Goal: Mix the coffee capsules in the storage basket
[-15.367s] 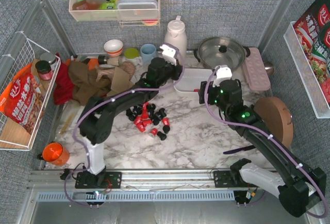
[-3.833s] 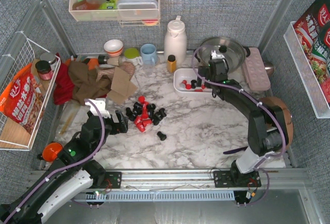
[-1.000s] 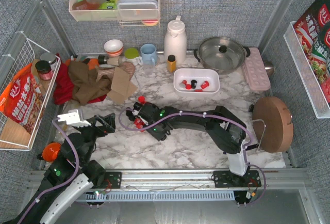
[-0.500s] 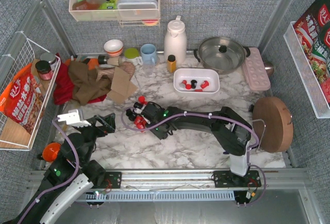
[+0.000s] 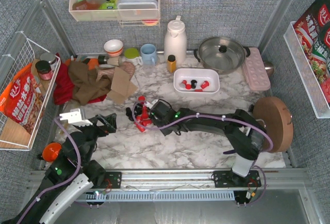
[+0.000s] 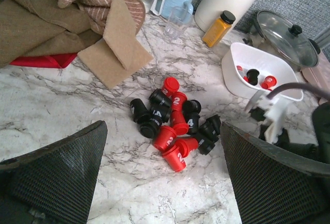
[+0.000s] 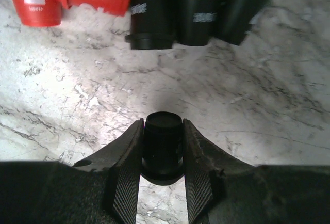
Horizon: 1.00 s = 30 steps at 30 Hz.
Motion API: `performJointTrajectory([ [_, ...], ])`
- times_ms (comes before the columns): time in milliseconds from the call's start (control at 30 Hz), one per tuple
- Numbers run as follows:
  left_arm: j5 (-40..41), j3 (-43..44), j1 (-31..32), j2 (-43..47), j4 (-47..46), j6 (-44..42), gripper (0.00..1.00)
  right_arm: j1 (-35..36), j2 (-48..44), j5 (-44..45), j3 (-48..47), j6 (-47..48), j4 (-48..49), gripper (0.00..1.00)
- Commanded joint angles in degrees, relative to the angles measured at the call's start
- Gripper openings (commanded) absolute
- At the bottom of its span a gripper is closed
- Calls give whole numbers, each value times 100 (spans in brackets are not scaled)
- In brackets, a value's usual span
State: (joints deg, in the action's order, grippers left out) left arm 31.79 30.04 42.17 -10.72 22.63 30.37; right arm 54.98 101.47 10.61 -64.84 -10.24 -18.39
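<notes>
Several red and black coffee capsules [image 5: 138, 118] lie in a loose pile on the marble. The left wrist view shows the same pile [image 6: 172, 126]. My right gripper [image 7: 162, 126] is shut on one black capsule [image 7: 162, 146], just off the pile's right edge, a little above the marble. From above, that gripper [image 5: 148, 112] reaches in from the right. The white storage basket [image 5: 196, 91] stands behind the pile, with three red capsules and a black one [image 5: 194, 84] inside. My left gripper [image 5: 105, 122] hangs wide open left of the pile, holding nothing; its wrist view [image 6: 164, 127] looks down on the pile.
Behind the basket stand a black-capped bottle [image 5: 171, 63], a white jug [image 5: 175, 34] and a lidded pot [image 5: 221, 52]. A pink dimpled tray [image 5: 256, 69] and a round wooden board [image 5: 273, 123] sit at the right. Cloths [image 5: 85, 82] and cups [image 5: 148, 52] fill the back left.
My right gripper has closed on the black capsule and moved down and left to the pile. The left arm has moved left and opened.
</notes>
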Motion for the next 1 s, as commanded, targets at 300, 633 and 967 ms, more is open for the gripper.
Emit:
performJointTrajectory([
  [300,117,10,-7,-407,-42,-45,99,-812,-1853,1632,1396,229,1956,30],
  [633,203,28,-15,-769,4,-69,99,-2560,-2829,1261,1727,184,3015,30],
  [967,177,46,-42,-1067,31,-84,99,-4023,-1329,284,1030,-822,3965,31],
])
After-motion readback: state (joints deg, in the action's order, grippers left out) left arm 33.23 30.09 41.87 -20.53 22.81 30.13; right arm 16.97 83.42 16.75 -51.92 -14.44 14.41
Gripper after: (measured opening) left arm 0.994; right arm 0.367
